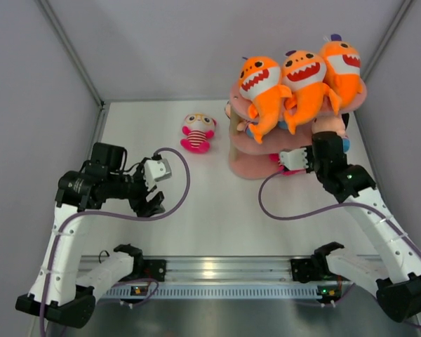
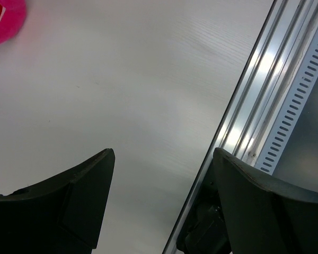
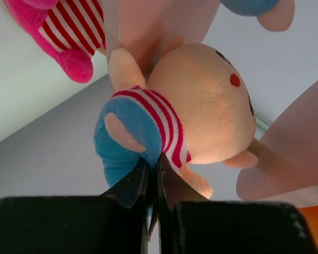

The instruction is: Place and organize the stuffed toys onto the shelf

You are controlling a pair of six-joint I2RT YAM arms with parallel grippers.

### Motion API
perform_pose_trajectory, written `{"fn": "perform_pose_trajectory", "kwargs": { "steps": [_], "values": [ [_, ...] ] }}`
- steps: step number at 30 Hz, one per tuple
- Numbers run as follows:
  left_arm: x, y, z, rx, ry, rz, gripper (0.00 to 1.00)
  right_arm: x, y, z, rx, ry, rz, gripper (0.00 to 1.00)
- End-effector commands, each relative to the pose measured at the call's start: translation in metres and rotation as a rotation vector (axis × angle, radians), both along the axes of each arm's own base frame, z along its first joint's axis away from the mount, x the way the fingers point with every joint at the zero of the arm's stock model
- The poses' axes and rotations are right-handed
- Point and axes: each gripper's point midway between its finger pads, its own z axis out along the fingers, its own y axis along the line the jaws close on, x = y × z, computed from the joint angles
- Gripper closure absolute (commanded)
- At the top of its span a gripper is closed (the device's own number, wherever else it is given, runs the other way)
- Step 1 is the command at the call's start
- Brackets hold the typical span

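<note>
**one doll left loose as right hand works at the shelf**

the pink three-tier shelf (image 1: 249, 168) stands just beyond the right hand (image 1: 328, 138), with three orange shark plushes (image 1: 305, 77) crowded side by side on its top board. directly ahead of that hand's fingertips, against the middle tier, sits a beige-headed doll in blue and red-white stripes (image 3: 201, 106). the hand's fingers (image 3: 130, 185) are together, clamped on the lower edge of the doll's outfit. a pink striped doll (image 3: 58, 32) sits up and to the left of it in the wrist view.

the last loose toy, another pink-striped doll (image 1: 198, 132), lies on the white counter (image 1: 217, 210) well beyond the left hand (image 1: 151, 203), on its shelf side. its long axis runs away from the arms, head farthest. the left hand is judged the nearer of the two. it hangs over bare counter by the rail, fingers wide apart and holding nothing.
</note>
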Motion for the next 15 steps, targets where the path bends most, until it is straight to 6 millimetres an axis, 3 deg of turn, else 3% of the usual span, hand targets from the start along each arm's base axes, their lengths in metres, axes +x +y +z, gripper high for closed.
{"fn": "perform_pose_trajectory", "kwargs": {
  "steps": [1,10,15],
  "values": [
    [0.007,-0.003,0.002,-0.008,-0.032,-0.017,0.19,0.018,0.007,0.037,0.029,-0.11,0.056,1.0],
    [0.011,-0.003,0.003,-0.001,-0.028,-0.012,0.19,0.042,0.011,0.034,-0.014,-0.097,0.091,1.0],
    [0.013,-0.001,0.002,0.009,-0.028,0.001,0.19,0.055,0.003,0.03,-0.029,-0.091,0.083,0.99]
  ]
}}
